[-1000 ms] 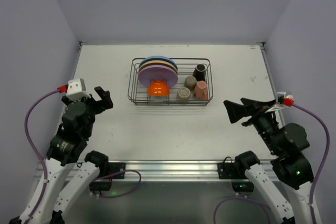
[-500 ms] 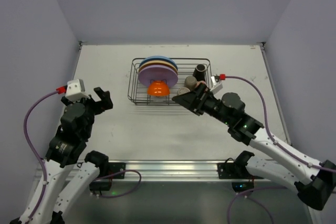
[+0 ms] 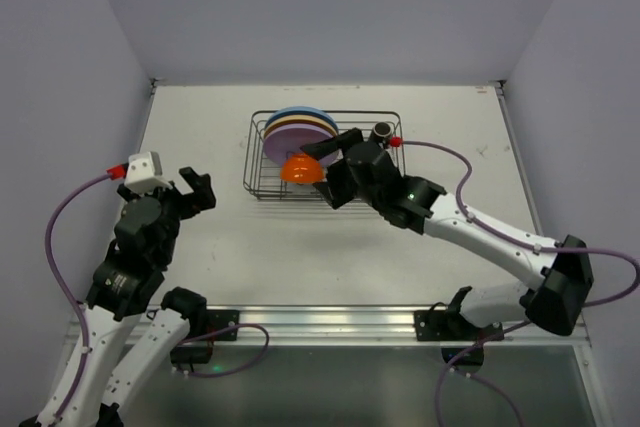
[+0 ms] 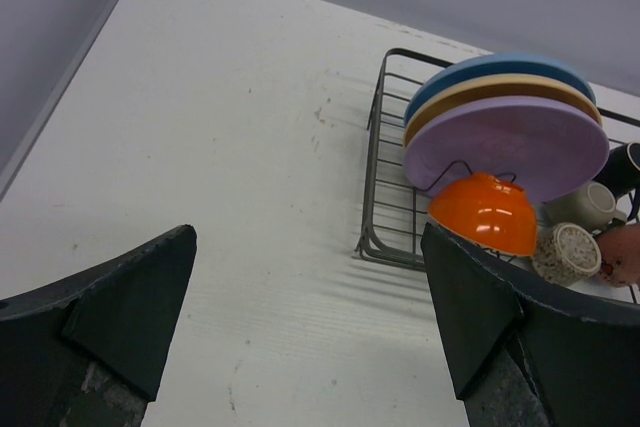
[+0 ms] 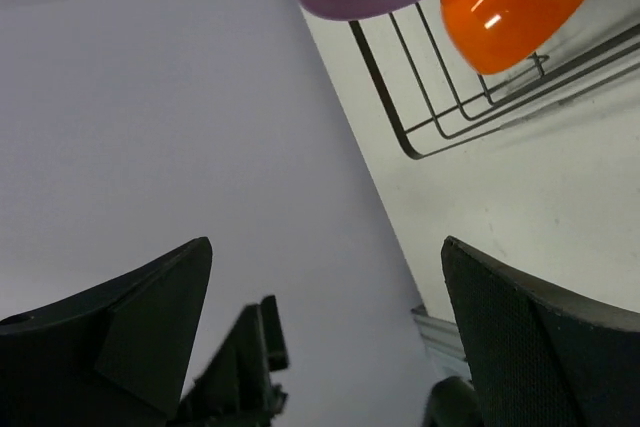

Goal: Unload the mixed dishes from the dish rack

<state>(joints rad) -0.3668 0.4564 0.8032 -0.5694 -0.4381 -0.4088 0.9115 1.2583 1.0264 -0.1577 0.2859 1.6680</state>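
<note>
The dish rack stands at the table's back middle. Upright in it are a blue plate, a tan plate and a purple plate, with the orange bowl leaning in front of them. My right gripper hangs open over the rack just right of the bowl, and its arm hides most cups in the top view; only a dark cup shows. The left wrist view shows a speckled beige cup, an olive-grey cup and a pink cup. My left gripper is open, off to the rack's left.
The right arm stretches diagonally across the table from its base at the near right. A purple cable loops behind its wrist. Walls close the table in at the left, back and right.
The right arm has swung from the table's right side leftward to over the rack, jaws still open. The left arm has not moved.
</note>
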